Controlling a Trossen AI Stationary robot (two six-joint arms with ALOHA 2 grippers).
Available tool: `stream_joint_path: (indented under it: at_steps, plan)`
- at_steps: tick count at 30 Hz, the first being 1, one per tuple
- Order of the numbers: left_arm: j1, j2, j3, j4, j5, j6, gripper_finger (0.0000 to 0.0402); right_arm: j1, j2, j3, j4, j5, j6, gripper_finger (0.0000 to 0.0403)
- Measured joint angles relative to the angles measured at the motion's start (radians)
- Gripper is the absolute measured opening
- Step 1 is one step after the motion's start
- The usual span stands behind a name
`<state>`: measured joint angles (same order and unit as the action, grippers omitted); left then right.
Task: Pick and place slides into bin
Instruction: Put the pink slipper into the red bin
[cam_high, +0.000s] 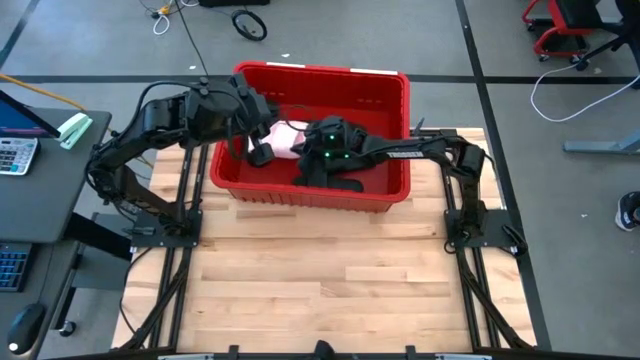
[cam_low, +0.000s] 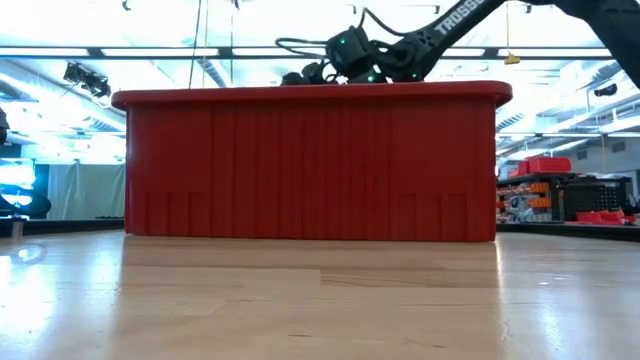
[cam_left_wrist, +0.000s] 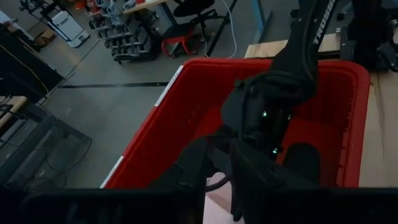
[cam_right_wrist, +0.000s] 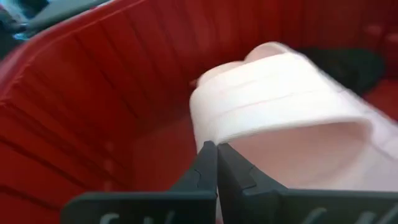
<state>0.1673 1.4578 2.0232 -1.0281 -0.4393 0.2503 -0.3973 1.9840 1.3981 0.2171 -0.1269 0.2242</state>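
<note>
The red bin (cam_high: 320, 130) stands at the table's far middle. A pale pink slide (cam_right_wrist: 280, 106) hangs in it, its strap opening turned toward my right gripper (cam_right_wrist: 216, 155). That gripper reaches into the bin from the right and is shut, its tips on the slide's strap end. Black slides (cam_left_wrist: 305, 165) (cam_high: 345, 183) lie on the bin floor. My left gripper (cam_high: 258, 150) hangs above the bin's left part. In the low view the bin wall (cam_low: 310, 165) hides the slides. My right gripper's shut fingertips (cam_right_wrist: 208, 158) stand at the pale pink slide's side, where the strap's end meets the sole (cam_right_wrist: 202, 127). They come slanting down from the table's right. They hold it. The slide hangs in the bin.
The bin's high ribbed walls (cam_right_wrist: 93, 93) close in around my right gripper. The right arm's wrist (cam_left_wrist: 267, 106) sits just to the right of my left gripper inside the bin. Bare wooden table (cam_high: 320, 290) lies on the near side. A desk with a calculator (cam_high: 15, 155) stands at the left.
</note>
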Motion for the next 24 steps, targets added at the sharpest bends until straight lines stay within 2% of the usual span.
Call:
stream_joint_path:
  at_steps: [7,14,20,24]
  plan:
    - [0.000,0.000,0.000,-0.018,0.000,-0.004,0.0075,0.014,0.015,0.002,-0.038,-0.089,0.020,0.0000]
    - [0.000,0.000,0.000,-0.020,0.000,-0.030,0.0074,0.049,-0.054,0.001,-0.070,-0.105,-0.008,0.0002]
    - [0.000,0.000,0.000,-0.027,0.000,-0.030,0.0079,0.096,-0.136,0.002,-0.095,-0.224,0.008,0.0001]
    - [0.000,0.001,0.000,-0.028,0.000,-0.037,0.0080,0.134,-0.168,0.002,-0.163,-0.209,0.010,0.0001]
